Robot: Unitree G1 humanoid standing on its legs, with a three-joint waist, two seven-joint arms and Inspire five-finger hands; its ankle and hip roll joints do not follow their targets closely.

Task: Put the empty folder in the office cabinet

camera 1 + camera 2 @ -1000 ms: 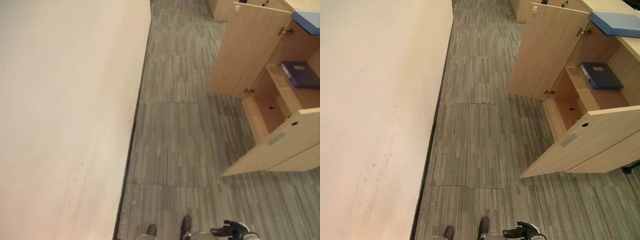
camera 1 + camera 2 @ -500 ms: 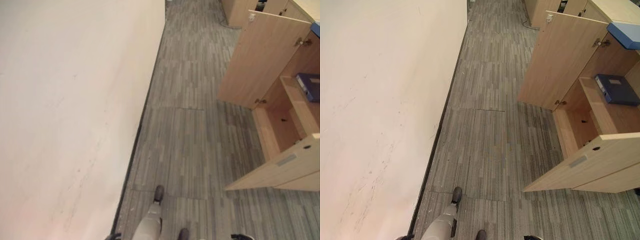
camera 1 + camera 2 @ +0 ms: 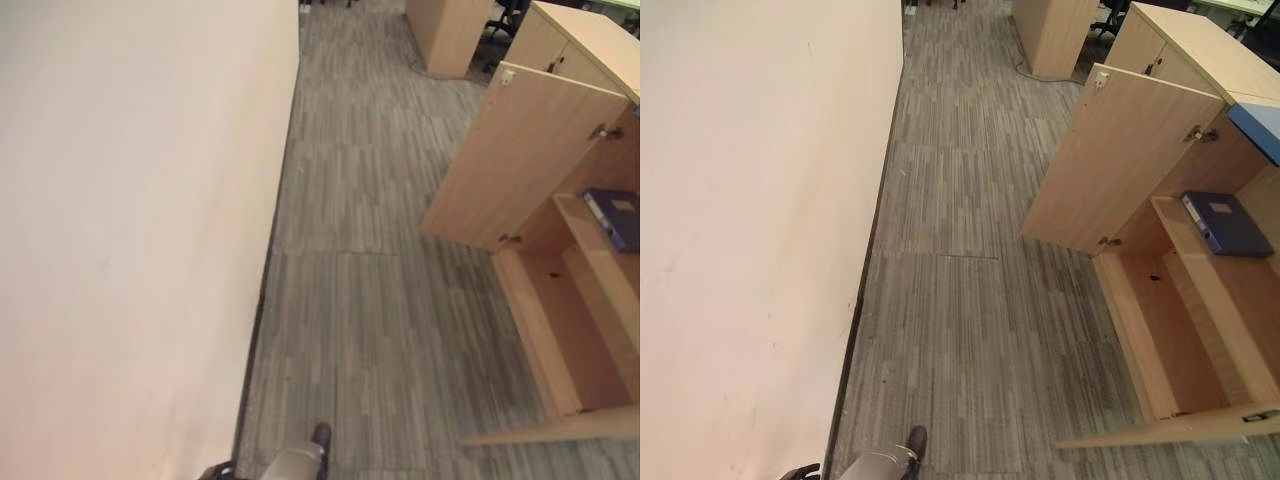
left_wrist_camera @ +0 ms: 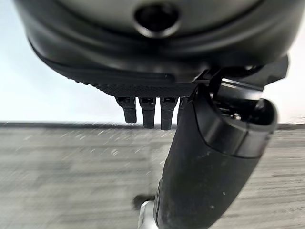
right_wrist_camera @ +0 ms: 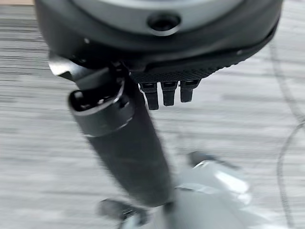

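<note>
Along the left, a wide pale wall [image 3: 740, 230] running into the distance, with grey striped carpet [image 3: 960, 300] beside it. On the right, the open wooden cabinet [image 3: 1170, 330], one door [image 3: 1115, 165] swung out toward the carpet, the other door's edge [image 3: 1170, 435] low at the near side. Inside, on the upper shelf [image 3: 1215, 290], a dark blue folder [image 3: 1225, 222] lying flat, well apart from both hands. Above it, on the cabinet top at the frame's edge, the corner of a lighter blue folder [image 3: 1258, 128]. Farther back, more wooden cabinets [image 3: 1050, 35]. Left hand [image 4: 157, 57] over the carpet near the wall's base, fingers [image 4: 147, 112] hanging straight in a row, thumb extended, empty. Right hand [image 5: 157, 52] over the carpet too, fingers [image 5: 169, 93] straight, thumb stretched out, holding nothing
</note>
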